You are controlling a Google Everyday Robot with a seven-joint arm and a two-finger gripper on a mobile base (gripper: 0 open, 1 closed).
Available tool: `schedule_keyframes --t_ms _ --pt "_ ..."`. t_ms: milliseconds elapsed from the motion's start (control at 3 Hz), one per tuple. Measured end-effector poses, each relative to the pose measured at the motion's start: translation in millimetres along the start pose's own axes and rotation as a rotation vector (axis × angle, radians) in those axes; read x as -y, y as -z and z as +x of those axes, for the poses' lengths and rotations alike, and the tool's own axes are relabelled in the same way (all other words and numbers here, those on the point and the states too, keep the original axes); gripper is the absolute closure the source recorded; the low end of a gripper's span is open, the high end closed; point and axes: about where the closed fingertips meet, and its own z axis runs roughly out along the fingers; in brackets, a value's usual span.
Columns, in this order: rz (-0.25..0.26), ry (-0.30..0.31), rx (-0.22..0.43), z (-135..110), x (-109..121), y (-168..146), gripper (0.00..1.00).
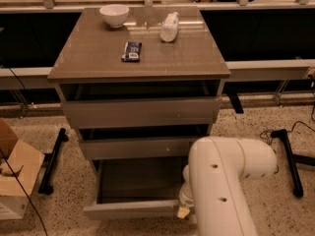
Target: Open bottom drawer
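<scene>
Bottom drawer (132,209) at cabinet base, front standing well out; task looks approx done. Gripper (183,209) at front's right end, mostly behind arm (221,181); open/closed: can't tell. Left: prob. let go.

We see warm, rather dim light falling from above, with pale glare on the glossy surface (88,58) near its far edge, and deep shadow inside the bottom drawer (128,209), where the end effector (183,211) sits at its front's right end.
</scene>
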Motion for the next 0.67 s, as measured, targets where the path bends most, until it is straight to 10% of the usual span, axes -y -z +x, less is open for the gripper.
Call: schedule_keyframes --t_ms 333,667 --pt "-0.009 0.0 0.008 3.2 -5.0 -1.2 0.55" --pt "-0.014 0.0 0.007 3.7 -7.2 -3.7 0.24"
